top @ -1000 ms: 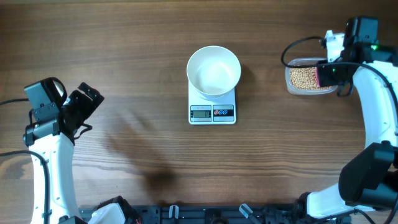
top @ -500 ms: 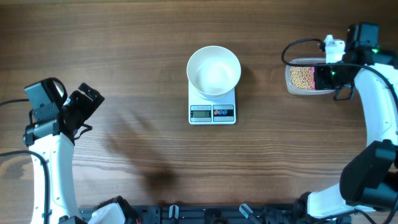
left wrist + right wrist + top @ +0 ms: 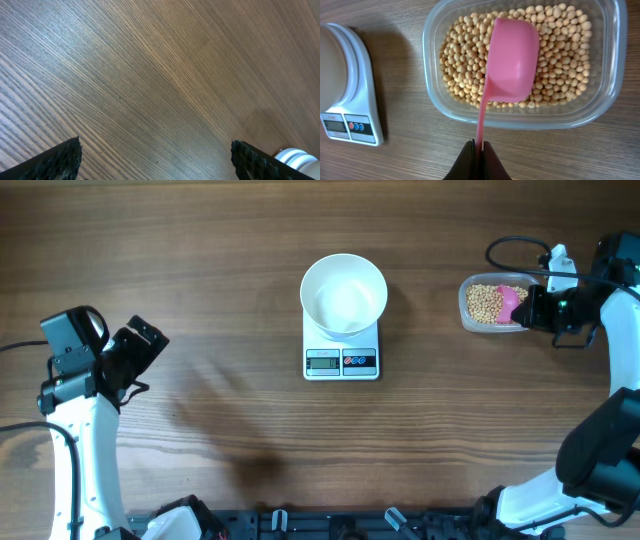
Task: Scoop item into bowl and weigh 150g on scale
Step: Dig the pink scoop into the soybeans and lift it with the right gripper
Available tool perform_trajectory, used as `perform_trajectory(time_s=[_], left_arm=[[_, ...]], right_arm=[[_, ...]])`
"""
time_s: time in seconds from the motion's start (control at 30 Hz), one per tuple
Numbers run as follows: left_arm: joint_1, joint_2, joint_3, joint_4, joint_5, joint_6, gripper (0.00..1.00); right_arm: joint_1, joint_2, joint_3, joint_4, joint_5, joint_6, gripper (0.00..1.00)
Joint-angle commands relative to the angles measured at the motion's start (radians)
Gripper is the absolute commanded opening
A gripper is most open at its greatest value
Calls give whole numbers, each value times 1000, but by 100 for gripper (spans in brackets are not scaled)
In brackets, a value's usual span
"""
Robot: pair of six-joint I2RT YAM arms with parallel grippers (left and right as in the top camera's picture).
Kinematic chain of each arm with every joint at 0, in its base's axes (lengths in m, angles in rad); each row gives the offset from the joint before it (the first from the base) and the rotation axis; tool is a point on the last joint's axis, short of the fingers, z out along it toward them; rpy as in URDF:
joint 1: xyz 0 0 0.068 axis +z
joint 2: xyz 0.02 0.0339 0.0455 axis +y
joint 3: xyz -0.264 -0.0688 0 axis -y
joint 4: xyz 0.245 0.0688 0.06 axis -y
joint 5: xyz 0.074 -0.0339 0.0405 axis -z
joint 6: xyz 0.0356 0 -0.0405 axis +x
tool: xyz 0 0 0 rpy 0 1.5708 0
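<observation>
Bowl (image 3: 344,298) sits empty on scale (image 3: 341,362); no beans transferred yet. Right gripper (image 3: 479,149) pinches the handle of the pink scoop (image 3: 512,60), its cup over the soybeans (image 3: 460,60) in the clear tub (image 3: 520,123). Left gripper (image 3: 157,160) is spread wide, holding nothing. All scooping and weighing remain.

No legible text anywhere; scale (image 3: 341,370) display (image 3: 322,361) too small to read.

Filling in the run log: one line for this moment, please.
right gripper: shut on pink scoop over beans | left gripper: open | bowl: empty, on scale
</observation>
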Motion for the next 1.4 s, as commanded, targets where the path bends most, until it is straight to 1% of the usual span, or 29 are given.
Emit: perform_trajectory(time_s=[0.0,0.07,0.3,0.67,0.87,0.97,1.17,1.37], left_arm=[[6,-1,-3,0,12,23,100],[6,-1,-3,-1,12,23,100],[6,-1,-3,-8,12,23,100],[6,-1,-3,-8,12,23,100],[6,-1,-3,-11,12,23,100],[6,-1,-3,-11,12,23,100],[6,-1,-3,-11,12,23,100],[6,-1,-3,-19,12,23,100]], right_arm=[[2,33,-13,-21,-71,-11,4],[-7,47,-13,-31,-79,-10,4],[-41,90,-13,-43,-227,-11,4],[-100,91,-13,-83,-237,-11,5],[-155,98,-13,-88,-314,-15,4],[-158,101,-13,-99,-313,-37,4],[-158,138,-13,-106,-314,-36,4],[-162,185,-13,-106,-397,-36,4]])
